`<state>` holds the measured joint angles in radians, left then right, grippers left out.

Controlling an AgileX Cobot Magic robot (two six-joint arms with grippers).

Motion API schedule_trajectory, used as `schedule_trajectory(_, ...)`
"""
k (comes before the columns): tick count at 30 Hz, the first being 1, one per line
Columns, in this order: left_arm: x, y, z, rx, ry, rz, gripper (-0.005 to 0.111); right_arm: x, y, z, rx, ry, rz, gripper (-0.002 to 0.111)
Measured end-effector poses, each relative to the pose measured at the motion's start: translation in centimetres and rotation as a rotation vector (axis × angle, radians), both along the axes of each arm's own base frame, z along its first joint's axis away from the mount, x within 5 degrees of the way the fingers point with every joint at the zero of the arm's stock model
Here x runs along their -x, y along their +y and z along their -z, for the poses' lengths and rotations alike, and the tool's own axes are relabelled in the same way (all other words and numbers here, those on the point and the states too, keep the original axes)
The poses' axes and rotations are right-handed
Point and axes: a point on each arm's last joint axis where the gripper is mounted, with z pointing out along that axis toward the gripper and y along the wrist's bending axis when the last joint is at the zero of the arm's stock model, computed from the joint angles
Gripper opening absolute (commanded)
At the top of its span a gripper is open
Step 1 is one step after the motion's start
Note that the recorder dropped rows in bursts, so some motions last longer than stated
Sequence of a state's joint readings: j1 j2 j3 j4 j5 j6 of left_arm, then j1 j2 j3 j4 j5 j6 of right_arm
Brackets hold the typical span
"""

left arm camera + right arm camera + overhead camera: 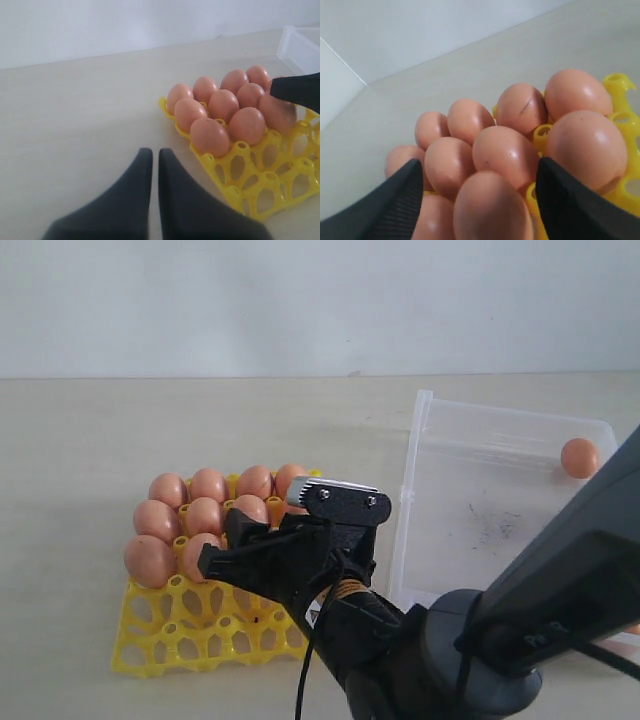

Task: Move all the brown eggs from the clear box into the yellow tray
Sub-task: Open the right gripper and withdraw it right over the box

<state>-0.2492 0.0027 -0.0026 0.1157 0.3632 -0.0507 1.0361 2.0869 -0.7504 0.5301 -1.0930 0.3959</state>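
While black right gripper [222,540] hung over yellow plastic lattice egg tray [170,640], brown oval eggs [205,487] stood upright in far cups, long axes vertical. One brown egg [580,457] lay in far corner of clear plastic box [480,510].
Left wrist: left gripper [155,155] closed, empty, beside tray.
Right wrist: jaws spread wide either side of upright egg [492,210], gripping nothing.

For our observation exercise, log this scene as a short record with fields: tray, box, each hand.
tray: yellow, far rows filled with eggs, near cups empty
box: clear, egg in view at far corner, part of another below the arm
right hand: open, fingers either side of a tray egg
left hand: shut, beside tray, holding nothing
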Motion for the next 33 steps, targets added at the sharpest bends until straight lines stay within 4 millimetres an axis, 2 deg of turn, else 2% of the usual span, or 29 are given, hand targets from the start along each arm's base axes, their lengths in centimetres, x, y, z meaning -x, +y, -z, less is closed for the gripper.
schedule_trajectory(8, 0.0, 0.0, 0.0, 0.000, 0.000, 0.000, 0.004, 0.2, 0.2, -0.5, 0.000, -0.010, -0.011, 0.058)
schedule_trajectory(12, 0.0, 0.0, 0.0, 0.000, 0.000, 0.000, 0.004, 0.6, -0.5, -1.6, 0.013, -0.078, -0.015, 0.058)
schedule_trajectory(17, 0.0, 0.0, 0.0, 0.000, 0.000, 0.000, 0.004, 1.9, -3.2, -4.5, 0.159, -0.259, -0.020, 0.058)
schedule_trajectory(21, 0.0, 0.0, 0.0, 0.000, 0.000, 0.000, 0.004, 2.9, -6.4, -6.5, 0.462, -0.427, 0.036, 0.058)
schedule_trajectory(27, 0.0, 0.0, 0.0, 0.000, 0.000, 0.000, 0.004, 2.9, -10.0, -6.9, 0.911, -0.494, 0.157, 0.058)
schedule_trajectory(33, 0.0, 0.0, 0.0, 0.000, 0.000, 0.000, 0.004, 2.3, -13.9, -7.1, 1.001, -0.444, 0.251, 0.058)
